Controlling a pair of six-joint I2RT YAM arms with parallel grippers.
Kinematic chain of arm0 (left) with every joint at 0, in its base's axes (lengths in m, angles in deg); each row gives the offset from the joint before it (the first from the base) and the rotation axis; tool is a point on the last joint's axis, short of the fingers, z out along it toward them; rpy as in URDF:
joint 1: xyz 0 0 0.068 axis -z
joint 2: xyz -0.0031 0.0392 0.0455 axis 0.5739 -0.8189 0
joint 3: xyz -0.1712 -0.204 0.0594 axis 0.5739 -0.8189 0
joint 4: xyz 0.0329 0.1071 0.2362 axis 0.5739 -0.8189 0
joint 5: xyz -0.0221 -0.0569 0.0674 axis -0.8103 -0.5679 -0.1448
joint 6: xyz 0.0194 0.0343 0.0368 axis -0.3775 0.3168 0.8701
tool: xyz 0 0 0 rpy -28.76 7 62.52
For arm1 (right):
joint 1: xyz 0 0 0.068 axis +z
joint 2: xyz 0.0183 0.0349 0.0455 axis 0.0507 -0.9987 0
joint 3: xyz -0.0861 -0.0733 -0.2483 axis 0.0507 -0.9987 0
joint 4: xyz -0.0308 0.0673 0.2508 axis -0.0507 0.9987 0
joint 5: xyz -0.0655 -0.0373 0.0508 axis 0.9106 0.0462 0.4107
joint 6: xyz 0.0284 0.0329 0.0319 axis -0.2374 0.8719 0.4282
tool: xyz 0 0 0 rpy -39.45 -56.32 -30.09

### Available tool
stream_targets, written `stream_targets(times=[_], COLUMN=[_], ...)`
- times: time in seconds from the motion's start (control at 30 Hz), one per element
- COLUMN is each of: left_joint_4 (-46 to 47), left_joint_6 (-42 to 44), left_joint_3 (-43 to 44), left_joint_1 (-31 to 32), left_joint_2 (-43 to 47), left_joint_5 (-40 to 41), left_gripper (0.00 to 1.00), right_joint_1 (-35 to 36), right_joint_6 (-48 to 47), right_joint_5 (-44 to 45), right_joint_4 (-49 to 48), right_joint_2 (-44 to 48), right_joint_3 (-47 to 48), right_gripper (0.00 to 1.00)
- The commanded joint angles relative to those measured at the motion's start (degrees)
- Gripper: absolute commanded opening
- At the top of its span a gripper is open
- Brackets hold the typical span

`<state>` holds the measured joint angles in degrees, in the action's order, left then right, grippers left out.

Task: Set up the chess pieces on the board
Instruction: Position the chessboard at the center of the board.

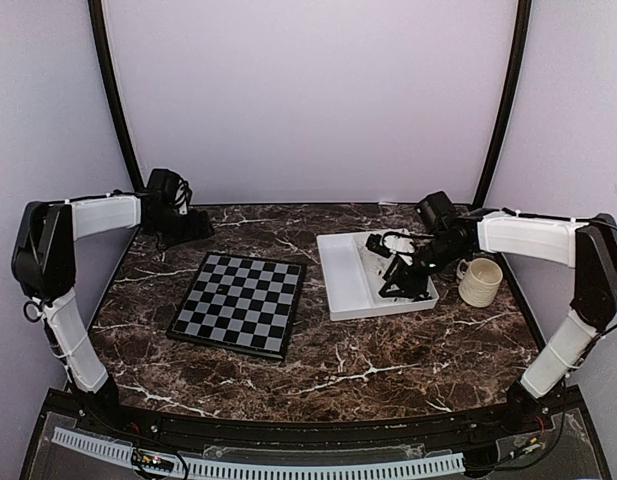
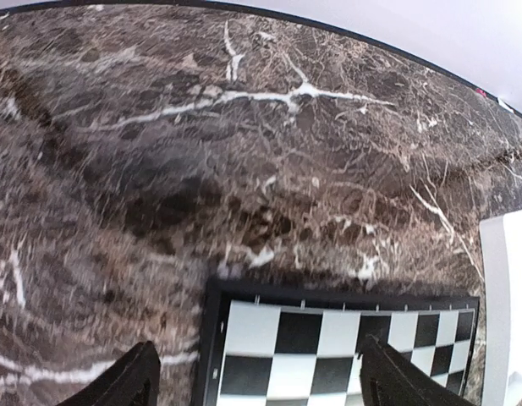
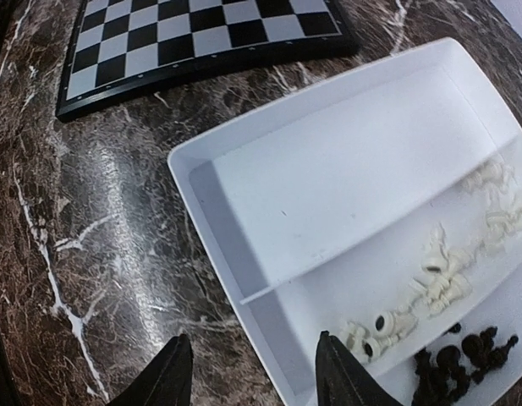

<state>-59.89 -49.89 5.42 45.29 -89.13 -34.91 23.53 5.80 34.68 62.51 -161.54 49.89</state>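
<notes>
Black/light-grey chequered square chessboard (image 1: 238, 303) lies on marble tabletop (image 1: 388, 370). Tiny white + black plastic chess pieces (image 3: 438, 283) sit in separate compartments of white rectangular tray (image 1: 338, 290) at board's 3 o'clock. R end effector (image 3: 253, 338) released, over tray rim; L end effector (image 2: 256, 342) released, at board's 11 o'clock.

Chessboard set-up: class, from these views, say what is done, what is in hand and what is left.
Done: nothing; the chessboard shows no pieces. In hand: the right gripper hangs open and empty over the edge of the white tray; the left gripper is open and empty too. Left: the white pieces and black pieces lie in separate tray compartments, unplaced.
</notes>
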Motion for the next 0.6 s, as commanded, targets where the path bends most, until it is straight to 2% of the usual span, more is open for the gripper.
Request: stream_targets(times=[0.0,0.1,0.23,0.3,0.37,0.4,0.57], left_joint_4=[0.99,3.28,2.77,3.14,3.02,2.38,1.75], left_joint_6=[5.09,7.01,7.92,7.60,7.43,7.51,7.71], left_joint_3=[10.41,16.50,22.59,22.82,22.21,21.99,16.07], left_joint_1=[0.03,0.02,0.15,0.19,0.24,0.32,1.24], left_joint_2=[-10.41,-17.05,-23.02,-23.95,-24.10,-24.09,-21.93], left_joint_5=[-2.31,-6.14,-12.80,-13.80,-14.41,-14.89,-13.92], left_gripper=[0.83,0.81,0.79,0.79,0.79,0.79,0.76], right_joint_1=[8.06,13.40,19.97,22.62,24.91,26.07,31.89], right_joint_6=[-3.64,-3.30,-1.23,0.27,1.06,1.16,1.49], right_joint_5=[3.90,5.97,8.29,8.25,8.33,8.90,12.07], right_joint_4=[5.02,5.26,4.26,3.89,3.85,3.74,3.12], right_joint_2=[-3.81,-6.59,-11.49,-13.97,-16.41,-17.54,-23.59], right_joint_3=[6.29,10.33,16.49,19.40,21.96,23.08,28.62], right_gripper=[0.52,0.54,0.65,0.73,0.86,0.89,0.91])
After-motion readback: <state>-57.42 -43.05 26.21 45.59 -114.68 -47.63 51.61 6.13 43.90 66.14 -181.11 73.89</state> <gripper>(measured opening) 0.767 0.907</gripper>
